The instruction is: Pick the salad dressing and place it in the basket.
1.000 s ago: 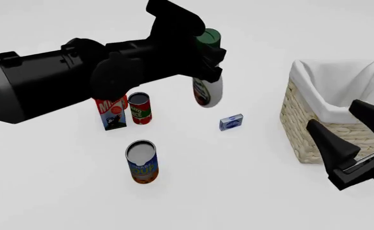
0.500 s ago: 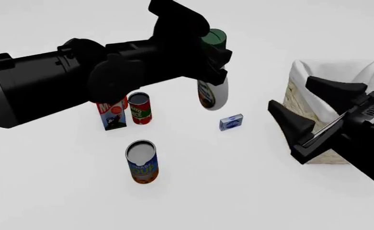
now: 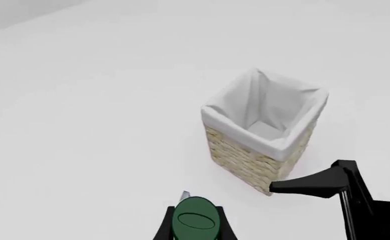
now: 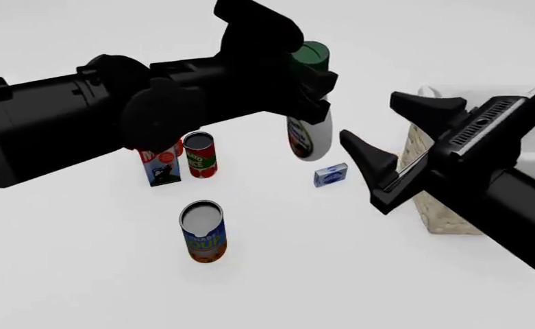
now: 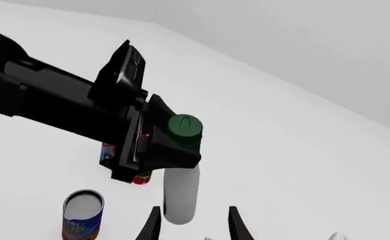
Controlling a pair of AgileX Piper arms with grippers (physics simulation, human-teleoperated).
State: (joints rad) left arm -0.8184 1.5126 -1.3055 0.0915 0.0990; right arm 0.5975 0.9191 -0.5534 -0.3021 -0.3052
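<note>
The left gripper (image 4: 305, 89) is clenched around the neck of the salad dressing (image 4: 309, 136), a white pear-shaped plastic bottle with a dark green screw cap and a green-and-red label; the bottle hangs upright below the jaws, clear of the white table (image 4: 84, 274). Just beside it, on the basket side, the right gripper (image 4: 388, 130) has its two black fingers spread wide apart, holding nothing, tips pointing toward the bottle without touching it. Directly under the gap between the two grippers lies a small blue box (image 4: 330, 174) on the table. Behind the right gripper, largely hidden by it, stands the basket (image 4: 441, 212), a square straw-coloured wicker one with a white fabric liner folded over its rim; its inside shows only the liner in the left wrist view. On the far side of the left gripper from the basket stand a red-and-blue milk carton (image 4: 161, 164) and a red can (image 4: 199, 155) side by side, with a blue-and-orange can (image 4: 202, 232) nearer the camera.
</note>
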